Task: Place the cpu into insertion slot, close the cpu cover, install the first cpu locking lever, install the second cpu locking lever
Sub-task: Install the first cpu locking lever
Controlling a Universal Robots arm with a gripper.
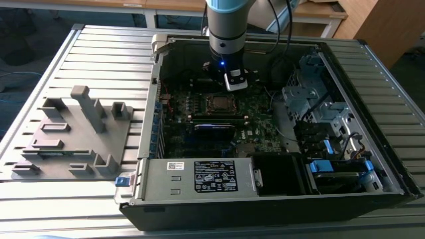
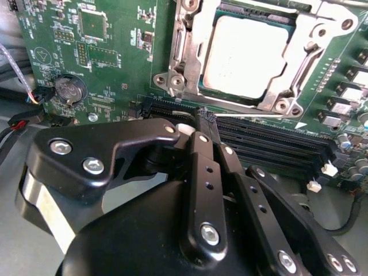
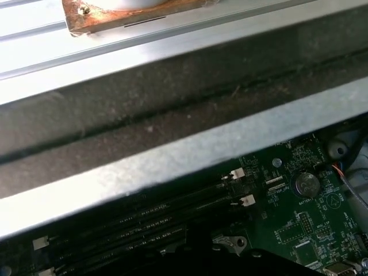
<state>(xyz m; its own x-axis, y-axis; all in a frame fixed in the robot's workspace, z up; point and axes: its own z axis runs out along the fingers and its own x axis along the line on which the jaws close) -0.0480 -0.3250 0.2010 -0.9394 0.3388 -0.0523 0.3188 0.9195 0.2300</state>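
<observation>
The gripper [image 2: 201, 118] is pressed together on nothing, above the memory slots [image 2: 270, 146]. The cpu [image 2: 247, 54] sits in the insertion slot [image 2: 205, 75] near the motherboard [image 2: 115, 63] centre, with the cpu cover [image 2: 313, 40] flat around it.

— How does your arm stand?
— My arm [image 1: 226, 25] drops upright from above, the wrist [image 1: 224, 50] vertical, a blue light [image 1: 221, 63] lit on it.
— And the gripper?
— My gripper [image 2: 206, 119] points downward, its two black fingers [image 2: 201, 172] drawn together, tips meeting, linkages folded in close.
</observation>
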